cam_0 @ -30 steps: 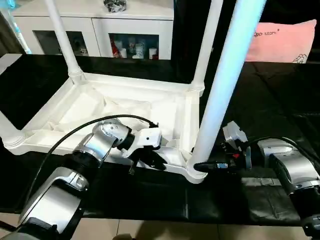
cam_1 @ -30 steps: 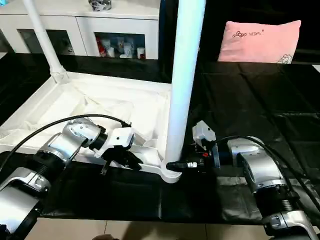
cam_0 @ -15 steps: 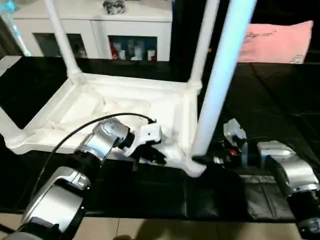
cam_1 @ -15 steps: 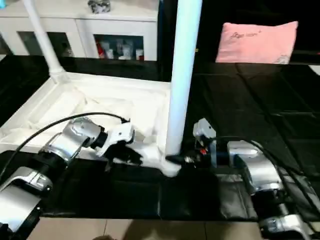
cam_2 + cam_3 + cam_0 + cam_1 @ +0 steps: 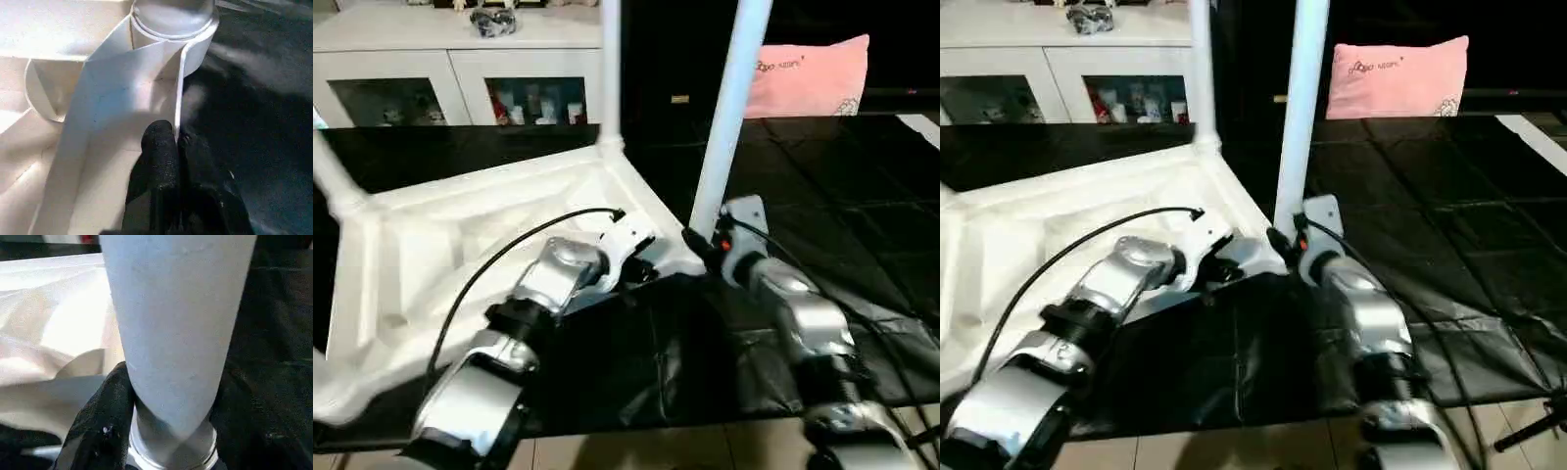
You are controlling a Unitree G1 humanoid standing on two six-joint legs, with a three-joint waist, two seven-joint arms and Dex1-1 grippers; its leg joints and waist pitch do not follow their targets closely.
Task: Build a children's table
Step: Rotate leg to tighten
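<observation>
Black sheeting covers the surface (image 5: pixel 862 225), w/ a white cabinet (image 5: pixel 460 69) w/ glass doors at the back and a pink pillow (image 5: pixel 1398 76) further right.

Tabletop (image 5: pixel 440 255) lies upside down on the surface, ribbed underside up, turned at an angle so one corner points toward the robot's arms. Legs stand upright in the corner sockets: near leg (image 5: pixel 729 108) at that corner, another leg (image 5: pixel 610 69) at the corner behind it, a third (image 5: pixel 331 176) at the far left edge of the head view.

Left hand (image 5: pixel 177 147) sits on the tabletop's rim just beside the near corner socket (image 5: pixel 173 24); wrist view shows the two black fingers (image 5: pixel 159 152) pressed together w/ the thin rim wall pinched between them. Silver left forearm runs up from bottom left, black cable looping over it.

Right hand (image 5: pixel 697 247) is at the base of the near leg, right where it enters the socket. Right wrist view: one black finger (image 5: pixel 105 416) touching the leg's side on one side, the other finger dark on the opposite side, so it's clamped round the leg base.
</observation>
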